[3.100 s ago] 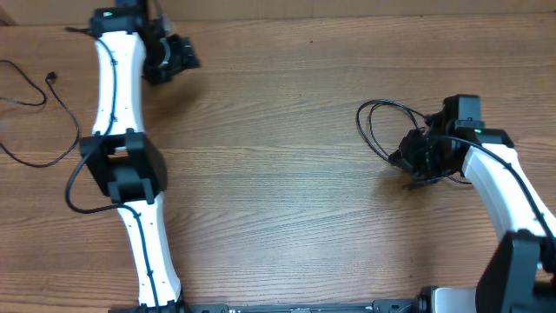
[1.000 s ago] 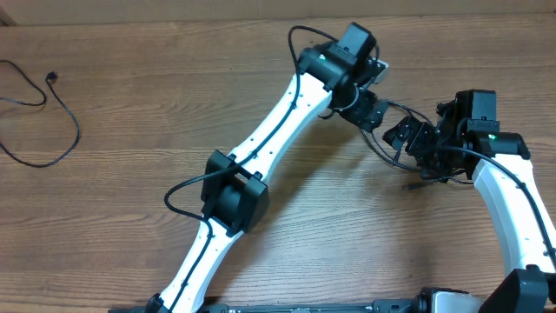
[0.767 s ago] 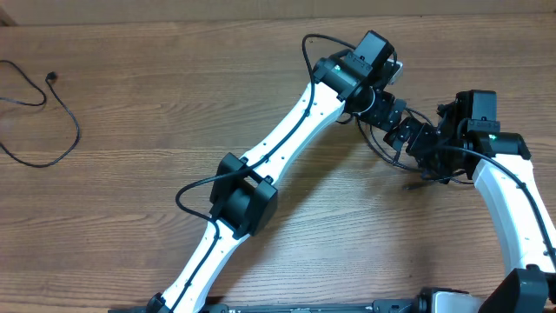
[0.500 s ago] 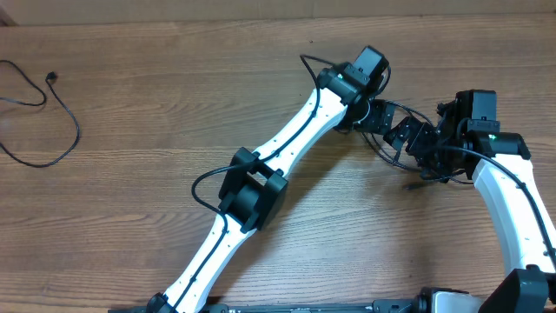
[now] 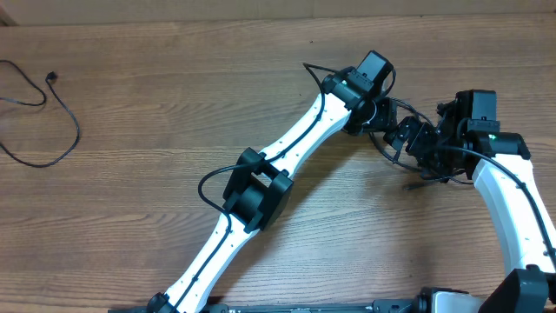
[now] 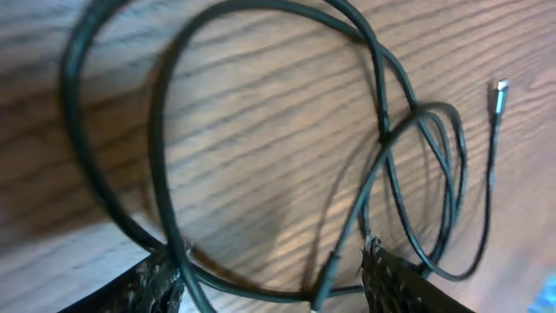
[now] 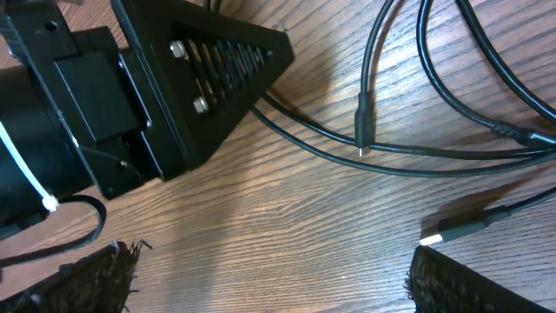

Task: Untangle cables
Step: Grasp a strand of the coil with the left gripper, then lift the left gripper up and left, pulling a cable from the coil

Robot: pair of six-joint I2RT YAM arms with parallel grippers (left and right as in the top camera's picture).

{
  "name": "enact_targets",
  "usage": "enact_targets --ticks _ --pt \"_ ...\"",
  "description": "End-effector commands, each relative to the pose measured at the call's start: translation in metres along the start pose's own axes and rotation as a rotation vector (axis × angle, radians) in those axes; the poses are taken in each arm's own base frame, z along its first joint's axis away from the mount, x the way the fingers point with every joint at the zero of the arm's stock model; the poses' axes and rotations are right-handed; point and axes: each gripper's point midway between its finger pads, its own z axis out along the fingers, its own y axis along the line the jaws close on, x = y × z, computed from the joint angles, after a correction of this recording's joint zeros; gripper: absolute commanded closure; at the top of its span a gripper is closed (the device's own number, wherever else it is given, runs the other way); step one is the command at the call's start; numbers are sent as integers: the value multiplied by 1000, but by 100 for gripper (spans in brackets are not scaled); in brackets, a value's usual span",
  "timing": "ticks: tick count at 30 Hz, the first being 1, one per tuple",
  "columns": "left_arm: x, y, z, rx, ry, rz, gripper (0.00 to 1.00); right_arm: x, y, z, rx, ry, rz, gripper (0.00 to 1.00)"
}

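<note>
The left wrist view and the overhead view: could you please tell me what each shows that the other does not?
Only the left wrist view: a small metal-tipped plug in detail, and the left gripper close up, jaws apart. Only the overhead view: the right gripper, and a separate cable lying at the far left of the wooden table. Both: the tangled cables looped on the wood.

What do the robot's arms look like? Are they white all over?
Not all over. Both the left arm and right arm have smooth white tube-shaped shells with chunky black joints. A thin black wire loops at the left elbow. The fingers are black and rough, almost fuzzy.
</note>
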Motion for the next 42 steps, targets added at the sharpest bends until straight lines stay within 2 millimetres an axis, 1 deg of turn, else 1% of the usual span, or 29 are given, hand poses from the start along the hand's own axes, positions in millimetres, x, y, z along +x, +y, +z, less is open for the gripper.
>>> enact_targets --ticks 1,5,7,9,10,11,12,16,17,19,20,21,22,23,24,25,26,28,31,34,35,36,37,40,41,42 --pt "8 -4 9 33 39 -29 32 -7 7 -7 -18 -28 -18 0" --pt "9 -5 9 33 39 -29 32 -7 7 -7 -18 -28 -18 0" --pt "8 -5 10 30 33 -34 40 -7 7 -7 -18 -28 -18 0" --pt "7 -5 13 25 21 -31 60 -7 7 -7 -18 -28 -18 0" --pt "5 -3 13 14 14 -32 73 -7 7 -7 -18 -28 -18 0" --pt "5 -1 14 9 11 -32 89 -7 7 -7 -18 -28 -18 0" --pt "4 0 13 4 8 -29 96 -7 7 -7 -18 -28 -18 0" --pt "-3 12 7 -15 0 72 96 -7 7 -7 -18 -28 -18 0" --pt "-5 20 5 -42 -2 81 96 -7 7 -7 -18 -28 -18 0" --pt "-10 47 -6 -138 -8 54 96 -7 7 -7 -18 -28 -18 0" --pt "-12 62 -16 -192 -10 29 96 -7 7 -7 -18 -28 -18 0" --pt "-15 76 -26 -239 -10 7 96 -7 7 -7 -18 -28 -18 0" --pt "-18 87 -37 -269 -10 -6 96 -6 7 -7 -18 -28 -18 0" --pt "-21 97 -52 -287 -7 -14 96 -6 7 -7 -18 -28 -18 0" --pt "-25 102 -64 -290 -8 -15 96 -6 7 -7 -19 -28 -18 0" --pt "-30 107 -82 -293 -16 -16 96 -7 8 -7 -19 -28 -17 0" --pt "-40 110 -119 -289 -42 -3 96 -7 7 -7 -19 -28 -18 0" --pt "-48 110 -157 -281 -77 11 96 -7 7 -7 -17 -32 -18 0" --pt "-51 102 -224 -231 -129 56 96 -14 19 -8 -72 -55 -36 0" --pt "-41 90 -281 -162 -151 126 96 -14 30 -9 -136 -48 -49 0" --pt "-37 88 -296 -146 -159 144 96 -16 34 -10 -156 -51 -55 5" --pt "-33 84 -312 -126 -168 163 96 -17 38 -10 -172 -56 -59 19" --pt "-28 79 -328 -100 -180 185 96 -18 42 -11 -193 -53 -34 25" --pt "-18 59 -367 17 -225 251 96 -10 50 -8 -223 -3 119 23" --pt "-15 51 -379 64 -245 275 96 -4 53 -6 -223 16 146 23" --pt "-11 43 -392 106 -264 298 96 2 58 -3 -226 36 159 20"
